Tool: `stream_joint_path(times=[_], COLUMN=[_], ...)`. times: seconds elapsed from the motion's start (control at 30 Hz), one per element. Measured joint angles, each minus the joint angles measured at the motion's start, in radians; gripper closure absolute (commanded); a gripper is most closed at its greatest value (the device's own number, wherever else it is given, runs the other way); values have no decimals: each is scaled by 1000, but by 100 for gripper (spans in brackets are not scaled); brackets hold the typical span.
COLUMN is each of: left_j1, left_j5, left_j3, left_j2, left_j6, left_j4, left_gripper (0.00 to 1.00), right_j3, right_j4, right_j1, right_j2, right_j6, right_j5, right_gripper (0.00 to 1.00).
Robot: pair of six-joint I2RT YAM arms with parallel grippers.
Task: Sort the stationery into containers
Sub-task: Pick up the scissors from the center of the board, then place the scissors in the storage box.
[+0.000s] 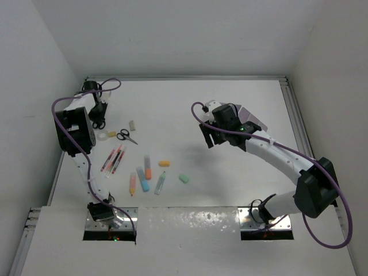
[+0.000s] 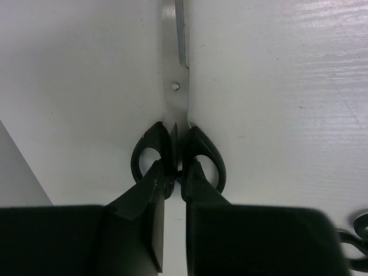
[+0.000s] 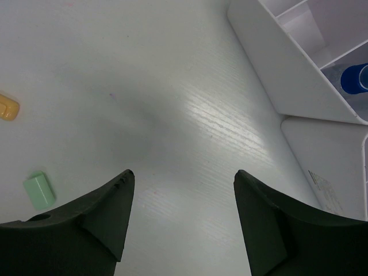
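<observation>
A: Where was the left gripper (image 2: pixel 175 175)?

B: Far left of the white table (image 1: pixel 230 98). Its fingers (image 2: pixel 150 195) were drawn nearly together, pinching the black-handled steel scissors (image 2: pixel 175 98) where the two handle loops meet. The blades were closed and pointed straight away from the wrist camera. The pair was lying flat.

A: And the right gripper (image 3: pixel 184 172)?

B: Its fingers were spread wide with nothing between them. It was held over bare table, just beside the white desk organizer with slanted compartments (image 3: pixel 299 80). A blue round item (image 3: pixel 353 79) sat in one compartment, what kind unclear.

A: Loose stationery?

B: All left of centre, well apart from the organizer. A second pair of black-handled scissors (image 1: pixel 126 137) lay near the left gripper, with a small grey eraser (image 1: pixel 132 125) just beyond it. A few thin pink-red pens (image 1: pixel 112 160) lay side by side, nearer the arm bases. Right of them lay a loose cluster:
- a short orange marker (image 1: pixel 133 184)
- a blue marker (image 1: pixel 142 179)
- a marker showing orange and pale blue (image 1: pixel 148 167)
- a green marker (image 1: pixel 160 183)

Further right were a small orange eraser (image 1: pixel 164 163) and a pale green eraser (image 1: pixel 184 179), not touching.
</observation>
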Motion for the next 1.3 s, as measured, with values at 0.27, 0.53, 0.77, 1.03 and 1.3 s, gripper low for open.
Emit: stream_joint_path(times=[0.27, 0.53, 0.77, 1.03, 1.3], left_j1=[2, -11, -96, -434, -653], left_j5=[14, 108, 217, 339, 346], left_j3=[8, 150, 260, 256, 182], left_j2=[-3, -60, -172, -244, -343], left_j6=[-3, -9, -13, 24, 176], left_j4=[-5, -52, -129, -179, -219], left_gripper=[100, 100, 100, 100, 100], right_j3=[0, 2, 6, 26, 169], right_j4=[-1, 16, 82, 154, 272], right_j1=[6, 8, 4, -63, -127], right_j2=[0, -42, -112, -131, -129], right_j6=[-3, -26, -79, -130, -208], right_j5=[5, -6, -34, -62, -190], right_gripper=[31, 31, 32, 37, 27])
